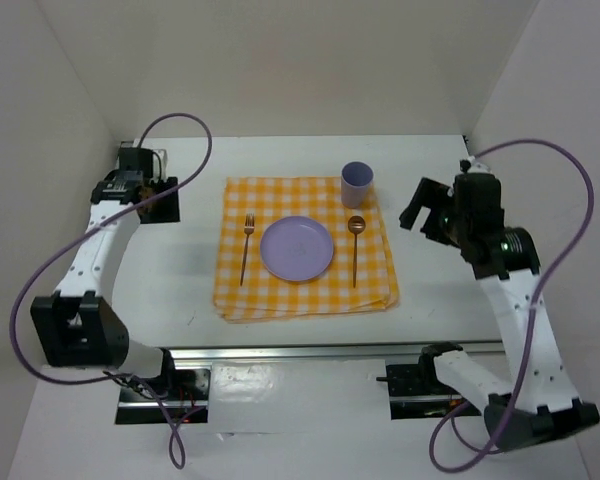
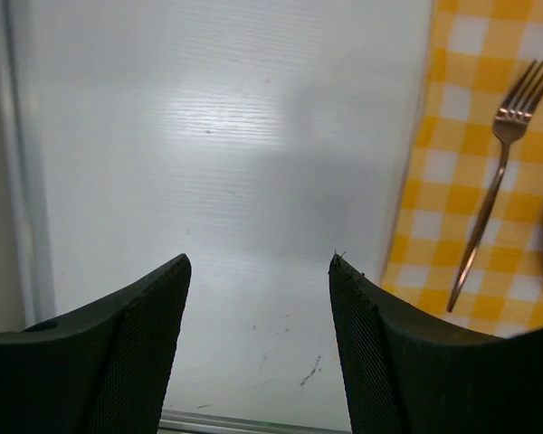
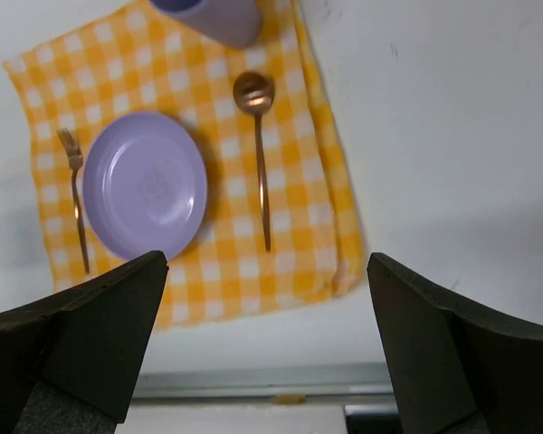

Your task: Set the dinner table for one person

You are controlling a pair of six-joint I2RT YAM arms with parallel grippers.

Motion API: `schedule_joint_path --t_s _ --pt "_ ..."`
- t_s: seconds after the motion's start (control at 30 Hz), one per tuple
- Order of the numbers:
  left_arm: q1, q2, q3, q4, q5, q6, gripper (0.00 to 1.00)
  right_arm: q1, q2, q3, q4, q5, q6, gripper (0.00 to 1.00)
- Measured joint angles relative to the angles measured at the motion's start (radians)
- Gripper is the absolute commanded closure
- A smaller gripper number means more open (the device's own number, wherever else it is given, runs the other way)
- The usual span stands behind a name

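White worktop [image 1: 180, 270] fills our view, with the left fingers [image 2: 118, 353] and right fingers [image 3: 90, 325] spread wide and empty at its sides. At its middle the checked cloth [image 1: 370, 285] carries the plate [image 1: 297, 248], cup [image 1: 357, 183], spoon [image 1: 355, 250] and fork [image 1: 246, 247]. We judge the setting complete; the next move only needs both arms to pull clear without touching anything.

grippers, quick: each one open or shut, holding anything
Left gripper: open, holding nothing.
Right gripper: open, holding nothing.
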Motion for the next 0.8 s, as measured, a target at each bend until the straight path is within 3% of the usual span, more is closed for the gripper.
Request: schedule_joint_path --t_s 0.2,0.27,0.4,0.8 --pt "0.034 -0.267 -0.137 -0.040 -0.050 0.078 0.29 0.000 -0.257 -0.123 -0.115 -0.091 0.089 0.00" --pt "0.038 -0.334 -0.171 -0.084 -0.045 0.108 0.29 0.000 -0.287 -0.121 -0.143 -0.136 0.104 0.00" --pt "0.056 -0.444 -0.207 -0.184 -0.069 0.180 0.16 0.000 -0.304 -0.120 -0.210 -0.218 0.129 0.00" --pt "0.068 -0.636 -0.261 -0.410 -0.125 0.336 0.15 0.000 -0.471 -0.096 -0.326 -0.365 0.179 0.00"
